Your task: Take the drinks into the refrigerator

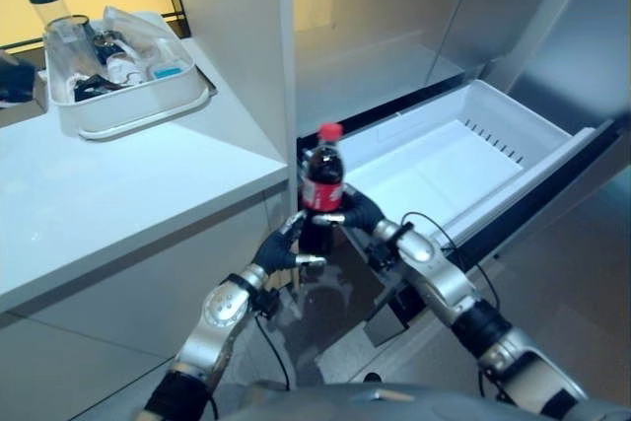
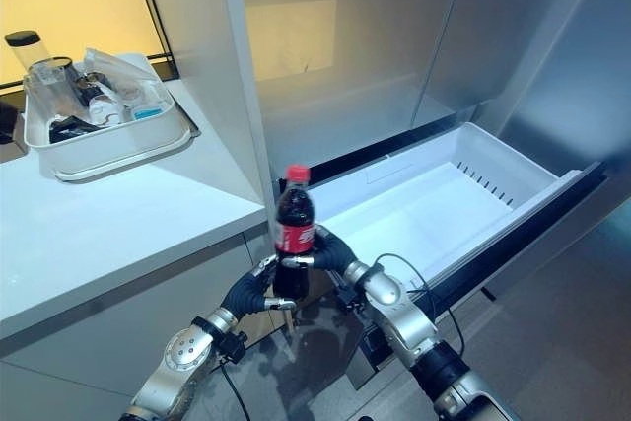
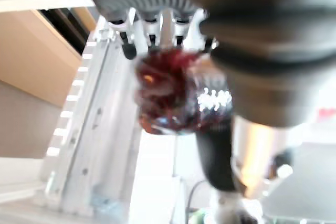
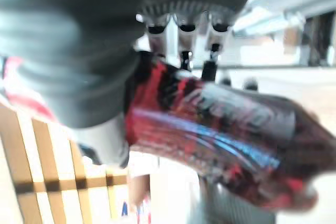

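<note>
- The refrigerator [image 2: 394, 36] stands open beyond both hands, with its white pull-out drawer [image 2: 444, 194] drawn out just past the right hand and to its far side. Its floor is bare, so there looks to be plenty of room to set a drink down.
- The white table [image 1: 118, 194] lies beyond the left hand and off to its outer side, carrying a white bin [image 1: 128, 96] of odds and ends well apart from the work. I judge it plays no part in this step.
- The cola bottle [image 2: 294, 234], red-capped and upright, sits between the two hands, short of the drawer's near edge and above the floor.
- The right hand [image 2: 330, 253] has its fingers curled round the bottle at the label, and its wrist view shows them wrapped over the dark body.
- The left hand [image 2: 251, 293] steadies the bottle's lower part from the other side, with fingers spread open against it and the bottle's base showing past them in its wrist view.
- To do this well, one hand should take the full weight before the other lets go. The bottle should stay upright and be lifted clear of the drawer's front wall before it is lowered onto the drawer floor.
- A loose grip on the smooth plastic could let it slip.
</note>
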Tool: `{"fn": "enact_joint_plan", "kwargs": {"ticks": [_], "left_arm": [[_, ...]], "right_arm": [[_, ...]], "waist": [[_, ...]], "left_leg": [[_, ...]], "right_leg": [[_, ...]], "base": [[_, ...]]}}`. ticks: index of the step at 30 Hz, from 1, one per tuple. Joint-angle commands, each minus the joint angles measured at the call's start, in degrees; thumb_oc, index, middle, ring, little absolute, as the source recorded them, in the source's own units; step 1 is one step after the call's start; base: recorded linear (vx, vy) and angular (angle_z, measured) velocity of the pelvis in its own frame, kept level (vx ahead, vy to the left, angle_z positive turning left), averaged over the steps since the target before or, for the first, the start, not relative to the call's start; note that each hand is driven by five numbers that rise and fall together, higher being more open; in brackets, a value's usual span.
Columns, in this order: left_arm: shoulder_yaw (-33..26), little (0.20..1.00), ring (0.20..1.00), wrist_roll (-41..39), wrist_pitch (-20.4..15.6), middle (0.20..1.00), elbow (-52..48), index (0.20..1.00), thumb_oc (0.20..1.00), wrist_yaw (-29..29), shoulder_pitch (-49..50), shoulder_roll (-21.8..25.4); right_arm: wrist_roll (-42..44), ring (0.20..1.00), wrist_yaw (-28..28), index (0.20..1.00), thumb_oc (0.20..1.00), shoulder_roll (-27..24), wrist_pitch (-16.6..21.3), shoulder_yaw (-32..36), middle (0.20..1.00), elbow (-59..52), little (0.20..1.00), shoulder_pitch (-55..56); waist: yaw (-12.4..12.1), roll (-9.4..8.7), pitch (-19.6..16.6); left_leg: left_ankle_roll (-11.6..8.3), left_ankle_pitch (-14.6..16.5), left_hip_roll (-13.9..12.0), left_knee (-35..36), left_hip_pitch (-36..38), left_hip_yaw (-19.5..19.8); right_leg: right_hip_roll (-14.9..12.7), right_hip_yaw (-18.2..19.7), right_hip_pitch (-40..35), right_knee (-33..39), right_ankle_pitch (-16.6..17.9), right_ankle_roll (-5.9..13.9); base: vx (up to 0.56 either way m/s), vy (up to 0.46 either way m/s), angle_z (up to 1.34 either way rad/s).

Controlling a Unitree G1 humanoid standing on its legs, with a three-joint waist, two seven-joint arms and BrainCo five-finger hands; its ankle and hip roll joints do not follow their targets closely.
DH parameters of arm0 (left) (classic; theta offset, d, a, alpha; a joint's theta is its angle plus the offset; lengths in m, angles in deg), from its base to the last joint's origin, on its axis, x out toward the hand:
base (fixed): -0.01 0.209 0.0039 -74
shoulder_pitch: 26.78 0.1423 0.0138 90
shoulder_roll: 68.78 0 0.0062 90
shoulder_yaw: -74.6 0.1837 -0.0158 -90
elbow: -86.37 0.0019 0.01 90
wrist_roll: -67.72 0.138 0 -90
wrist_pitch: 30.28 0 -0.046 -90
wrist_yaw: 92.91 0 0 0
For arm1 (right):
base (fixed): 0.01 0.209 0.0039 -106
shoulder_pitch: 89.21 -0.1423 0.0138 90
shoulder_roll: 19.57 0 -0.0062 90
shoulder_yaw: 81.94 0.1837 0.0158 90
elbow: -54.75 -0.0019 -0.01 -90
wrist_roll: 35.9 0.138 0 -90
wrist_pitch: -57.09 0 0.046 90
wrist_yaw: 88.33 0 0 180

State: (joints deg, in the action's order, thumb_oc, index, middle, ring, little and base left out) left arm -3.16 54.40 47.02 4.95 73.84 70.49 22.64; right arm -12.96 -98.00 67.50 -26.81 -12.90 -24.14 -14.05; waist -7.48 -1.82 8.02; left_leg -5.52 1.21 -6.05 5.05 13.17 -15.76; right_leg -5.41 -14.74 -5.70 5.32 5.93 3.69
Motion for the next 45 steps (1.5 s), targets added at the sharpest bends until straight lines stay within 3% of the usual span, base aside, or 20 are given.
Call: {"fn": "enact_joint_plan", "kwargs": {"ticks": [1, 10, 14, 18, 23, 25, 27, 31, 33, 36, 40, 41, 45], "left_arm": [[-3.4, 1.000, 1.000, -2.5, -1.7, 1.000, 1.3, 1.000, 1.000, 1.7, 1.5, 4.6], [-8.3, 1.000, 1.000, -3.4, -1.2, 1.000, 1.4, 1.000, 1.000, 1.8, 4.5, 3.6], [-9.2, 1.000, 1.000, -3.2, -1.1, 1.000, -0.3, 1.000, 1.000, 1.5, 5.6, 4.1], [-9.0, 1.000, 1.000, -5.3, -1.3, 1.000, -4.4, 1.000, 1.000, 0.0, 5.6, 5.4], [-4.0, 1.000, 1.000, -11.4, -2.0, 1.000, -15.1, 1.000, 1.000, -2.5, 3.9, 7.1], [-3.2, 1.000, 1.000, -12.4, -2.1, 1.000, -16.0, 1.000, 1.000, -2.5, 3.4, 6.9], [0.0, 1.000, 1.000, -14.1, -2.4, 1.000, -19.2, 1.000, 1.000, -1.7, 0.5, 6.9], [2.5, 1.000, 1.000, -15.5, -2.4, 1.000, -22.0, 1.000, 1.000, -0.5, -1.8, 6.6], [4.3, 1.000, 1.000, -16.1, -2.3, 1.000, -23.7, 1.000, 1.000, 0.7, -3.7, 6.1], [6.1, 1.000, 1.000, -15.8, -2.2, 1.000, -24.6, 1.000, 1.000, 1.8, -5.7, 5.4], [6.3, 1.000, 1.000, -14.7, -2.4, 1.000, -24.7, 1.000, 1.000, 2.9, -7.0, 5.4], [5.4, 1.000, 1.000, -14.0, -2.4, 1.000, -24.4, 1.000, 1.000, 4.1, -7.5, 5.5], [5.0, 1.000, 1.000, -13.1, -2.3, 1.000, -24.0, 1.000, 1.000, 5.0, -7.7, 5.4]], "right_arm": [[3.7, 0.200, 6.2, 0.200, 0.200, -5.6, 9.0, 16.4, 0.200, -5.0, 0.200, -6.6], [7.4, 0.200, 9.7, 0.200, 0.200, -10.1, 11.6, 27.2, 0.200, -9.2, 0.200, -4.9], [4.6, 0.200, 11.2, 0.200, 0.200, -12.2, 11.7, 29.7, 0.200, -9.9, 0.200, -4.5], [-4.1, 0.200, 12.4, 0.200, 0.200, -16.0, 8.9, 26.9, 0.200, -4.6, 0.200, -6.2], [-15.2, 0.200, 11.8, 0.200, 0.200, -17.9, 4.4, 14.1, 0.200, 14.8, 0.200, -15.8], [-16.3, 0.200, 12.0, 0.200, 0.200, -17.9, 4.3, 11.7, 0.200, 18.7, 0.200, -18.7], [-22.6, 0.200, 13.1, 0.200, 0.200, -16.2, 3.0, 4.8, 0.200, 28.3, 0.200, -25.9], [-29.1, 0.200, 13.8, 0.200, 0.200, -13.4, 1.4, -0.6, 0.200, 39.0, 0.200, -32.2], [-37.8, 0.200, 13.8, 0.200, 0.200, -10.2, 0.0, -6.1, 0.200, 46.3, 0.200, -35.7], [-44.6, 0.200, 14.5, 0.200, 0.200, -4.5, -1.2, -9.0, 0.200, 54.5, 0.200, -34.0], [-47.7, 0.200, 14.3, 0.200, 0.200, 1.2, -2.0, -10.3, 0.200, 57.7, 0.200, -31.5], [-50.1, 0.200, 14.4, 0.200, 0.200, 4.9, -2.7, -11.6, 0.200, 57.7, 0.200, -29.1], [-52.6, 0.200, 13.4, 0.200, 0.200, 8.5, -3.7, -12.5, 0.200, 59.7, 0.200, -26.9]], "waist": [[-1.3, -1.02, 0.0], [-0.9, -1.04, 0.2], [-0.8, -1.16, 0.2], [-1.2, -1.70, 0.4], [-3.7, -2.98, 2.4], [-3.8, -3.03, 2.9], [-5.1, -3.20, 4.8], [-6.3, -3.04, 6.4], [-7.4, -2.93, 7.7], [-8.7, -2.32, 8.6], [-9.5, -2.15, 9.1], [-10.1, -1.73, 9.8], [-10.5, -1.65, 10.0]], "left_leg": [[1.47, 2.1, 1.3, -0.1, -1.5, 2.0], [1.44, 2.2, 1.3, -0.1, -1.8, 2.0], [1.48, 2.2, 1.3, -0.1, -2.0, 2.2], [1.37, 2.0, 1.3, -0.1, -2.3, 2.3], [1.43, 1.0, 1.2, -0.1, -4.4, 2.9], [1.46, 0.8, 1.2, -0.1, -5.0, 3.0], [1.60, -0.2, 1.2, -0.1, -7.2, 3.6], [1.69, -1.2, 1.3, -0.1, -9.7, 4.6], [1.82, -2.0, 1.6, -0.1, -12.0, 5.7], [1.83, -2.2, 1.8, -0.1, -13.2, 7.0], [1.95, -2.7, 2.2, -0.1, -14.8, 8.4], [1.82, -2.7, 2.2, -0.1, -15.3, 9.2], [1.89, -3.1, 2.5, -0.1, -16.5, 10.2]], "right_leg": [[-4.0, -4.6, -3.8, -1.8, -3.0, 5.36], [-3.7, -4.4, -3.5, -1.5, -2.9, 5.33], [-3.6, -4.3, -3.3, -1.5, -2.9, 5.37], [-3.5, -4.3, -2.9, -1.6, -2.7, 5.40], [-3.5, -4.6, -1.4, -1.7, -2.2, 5.43], [-3.5, -4.7, -0.9, -1.8, -2.2, 5.44], [-3.6, -5.0, 0.8, -2.0, -1.8, 5.42], [-3.8, -5.8, 2.6, -2.2, -1.4, 5.42], [-4.1, -6.4, 4.0, -2.3, -1.1, 5.44], [-4.3, -7.7, 4.1, -2.2, -1.2, 5.54], [-4.9, -8.9, 4.6, -2.1, -1.1, 5.56], [-5.0, -9.4, 4.7, -2.2, -1.3, 5.56], [-5.3, -10.5, 5.1, -1.9, -1.1, 5.47]], "base": [[0.00, 0.000, 0.00], [0.00, 0.000, 0.00], [0.00, 0.000, 0.00], [0.00, 0.000, 0.00], [-0.06, -0.016, -0.01], [-0.07, -0.002, 0.02], [-0.12, 0.006, 0.01], [-0.10, 0.020, 0.14], [-0.06, 0.031, 0.28], [-0.01, 0.024, 0.27], [0.00, 0.017, 0.22], [-0.02, 0.000, 0.15], [0.00, -0.003, 0.18]]}}
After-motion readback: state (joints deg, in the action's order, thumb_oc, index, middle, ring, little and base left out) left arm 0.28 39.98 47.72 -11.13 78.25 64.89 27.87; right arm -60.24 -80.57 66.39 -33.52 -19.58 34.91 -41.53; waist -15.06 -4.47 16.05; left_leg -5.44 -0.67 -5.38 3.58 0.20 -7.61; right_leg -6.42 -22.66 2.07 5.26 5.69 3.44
